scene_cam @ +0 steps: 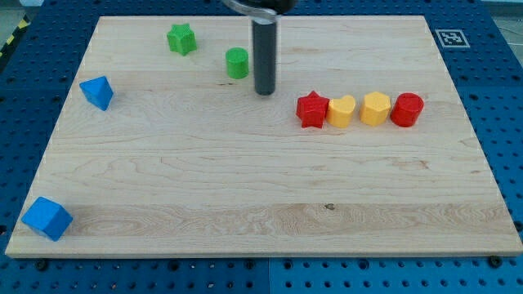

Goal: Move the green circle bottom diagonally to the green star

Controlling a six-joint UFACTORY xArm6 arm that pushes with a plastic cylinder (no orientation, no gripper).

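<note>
The green circle [237, 63] sits on the wooden board near the view's top, left of centre. The green star [181, 38] lies up and to the left of it, close to the board's top edge. My tip [264, 91] is the lower end of a dark rod that comes down from the view's top. It rests on the board just right of and slightly below the green circle, with a small gap between them.
A row of several blocks lies right of centre: a red star [312, 109], a yellow heart [341, 110], a yellow hexagon [375, 108], a red cylinder [406, 109]. A blue block [97, 92] sits at the left, a blue cube [46, 218] at the bottom-left corner.
</note>
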